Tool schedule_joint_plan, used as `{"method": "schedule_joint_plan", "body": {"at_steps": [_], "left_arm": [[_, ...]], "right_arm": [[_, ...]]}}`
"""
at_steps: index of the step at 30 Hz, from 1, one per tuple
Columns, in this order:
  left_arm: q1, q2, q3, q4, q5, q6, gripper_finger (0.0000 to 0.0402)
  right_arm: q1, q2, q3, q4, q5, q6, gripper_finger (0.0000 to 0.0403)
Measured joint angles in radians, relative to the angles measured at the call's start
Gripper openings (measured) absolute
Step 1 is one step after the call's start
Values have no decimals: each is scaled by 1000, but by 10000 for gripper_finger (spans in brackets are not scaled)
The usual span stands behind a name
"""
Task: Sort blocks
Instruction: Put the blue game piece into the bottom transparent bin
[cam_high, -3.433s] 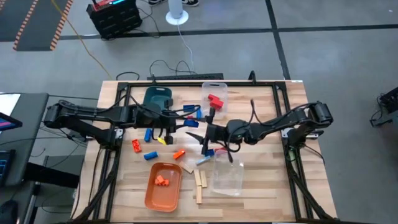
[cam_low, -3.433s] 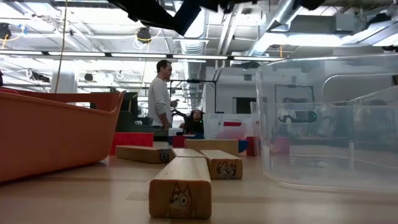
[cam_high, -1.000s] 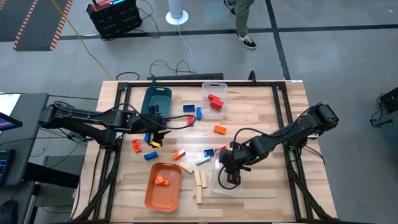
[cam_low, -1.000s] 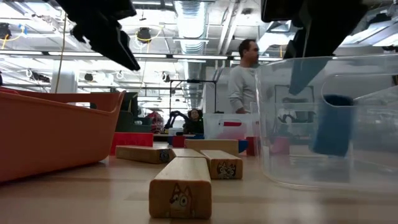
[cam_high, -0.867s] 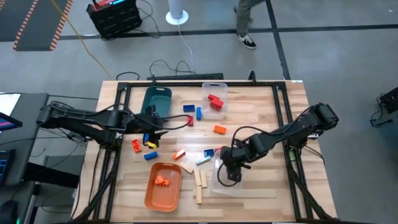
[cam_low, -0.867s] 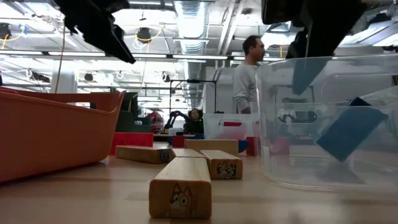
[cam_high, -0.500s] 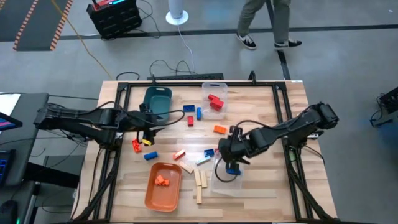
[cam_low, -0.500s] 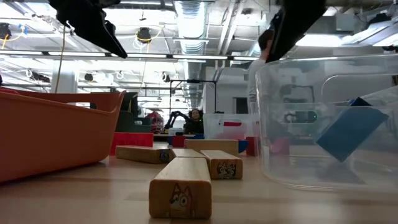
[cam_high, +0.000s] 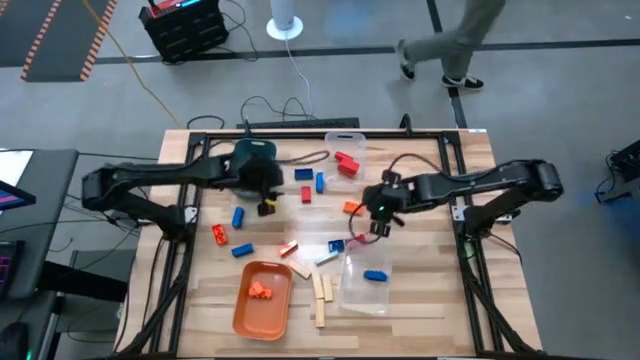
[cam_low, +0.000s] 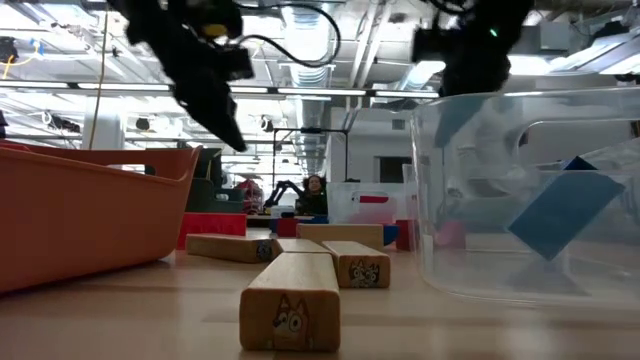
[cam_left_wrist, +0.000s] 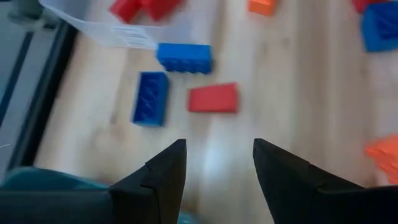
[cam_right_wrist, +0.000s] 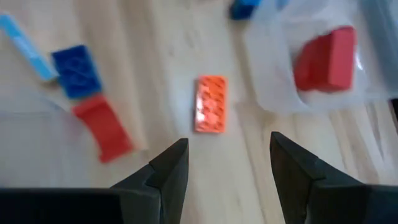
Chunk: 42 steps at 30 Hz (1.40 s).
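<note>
Hovering with jaws parted and empty, the right pincer (cam_right_wrist: 227, 163) lines up over the orange block (cam_right_wrist: 211, 112) for sorting.

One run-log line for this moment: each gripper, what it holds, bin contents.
left gripper: open, empty, by teal tray | right gripper: open, empty, over orange brick | near clear bin: one blue brick

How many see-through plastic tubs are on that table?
2. One tub at the far edge holds red blocks; the other tub, nearer the front, holds a blue block.
</note>
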Motion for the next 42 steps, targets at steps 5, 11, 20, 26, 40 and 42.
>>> {"method": "schedule_joint_plan", "body": {"at_steps": [5,11,20,26,40,42], "left_arm": [[71,163,145,-25,25,59,179],[130,415,390,-150,59,100,179],[185,694,681,-374,104,123,191],[190,774,717,-393,98,167,248],[179,798,714,-374,-5,162,293],[175,798,710,-379,-6,164,286]], "right_arm": [[-84,-124,-176,203,0,-17,198],[-115,-173,-291,421,0,-63,198],[-106,-198,-298,457,-1,-88,196],[-106,-292,-298,450,-1,-23,196],[-18,-326,-299,462,48,2,196],[-18,-326,-299,466,49,-1,196]]}}
